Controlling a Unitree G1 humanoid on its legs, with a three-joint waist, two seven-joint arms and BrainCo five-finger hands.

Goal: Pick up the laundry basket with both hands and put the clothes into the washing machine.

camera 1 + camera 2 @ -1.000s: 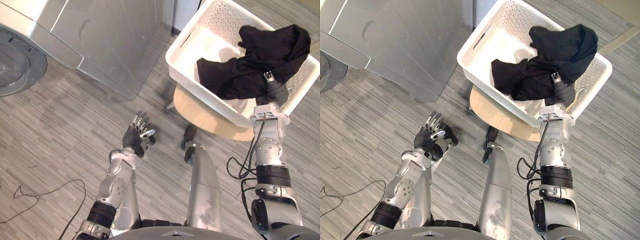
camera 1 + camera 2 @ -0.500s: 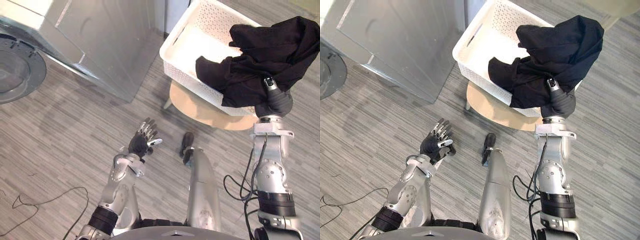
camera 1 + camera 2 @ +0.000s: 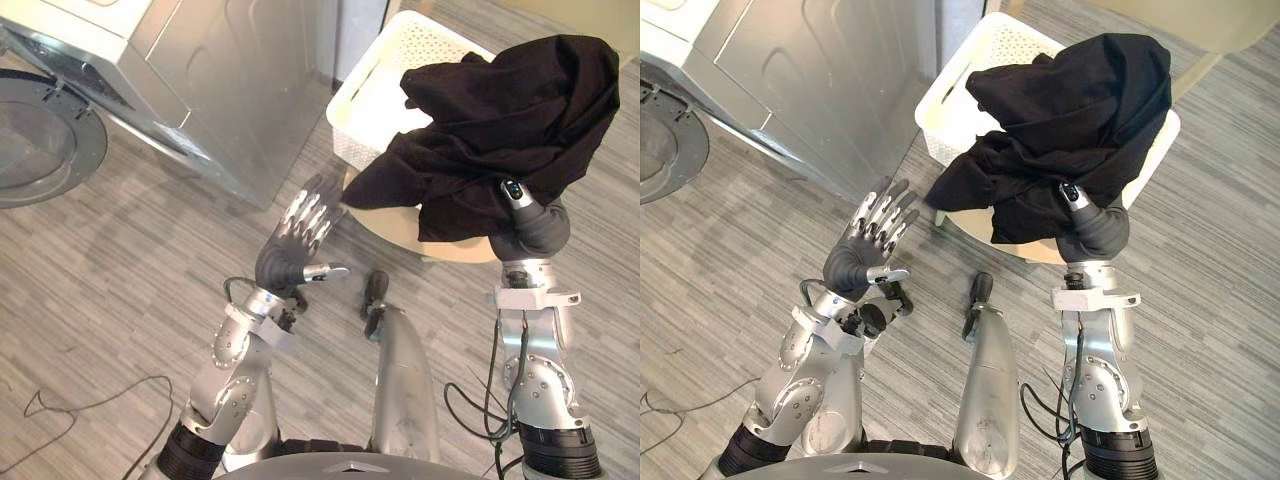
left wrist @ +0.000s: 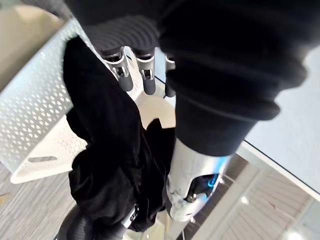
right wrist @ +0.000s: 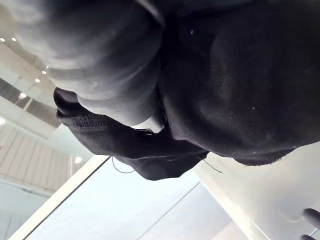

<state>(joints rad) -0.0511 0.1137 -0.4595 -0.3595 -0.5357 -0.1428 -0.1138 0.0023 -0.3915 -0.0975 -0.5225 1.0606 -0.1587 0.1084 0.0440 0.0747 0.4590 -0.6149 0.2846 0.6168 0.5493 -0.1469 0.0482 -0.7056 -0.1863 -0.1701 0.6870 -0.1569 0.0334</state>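
Observation:
A bundle of black clothes (image 3: 500, 130) hangs in the air above the white perforated laundry basket (image 3: 372, 100), draped over my right hand (image 3: 528, 228), whose dark cover shows just below the cloth. The cloth's lower edge trails over the basket's near rim. The same cloth (image 5: 240, 75) lies against that hand in the right wrist view. My left hand (image 3: 298, 245) is raised with straight, spread fingers (image 4: 122, 75), open and holding nothing, just left of the hanging cloth (image 4: 105, 150). The basket (image 4: 35, 115) rests on a wooden chair (image 3: 395, 220).
The grey washing machine (image 3: 230, 80) stands at the back left, its round door (image 3: 40, 140) swung open at the far left. Grey plank floor lies between the machine and the chair.
My right hand has lifted the black clothes up out of the basket. My left hand has risen and moved towards the cloth. The camera has shifted, so the machine's door shows more.

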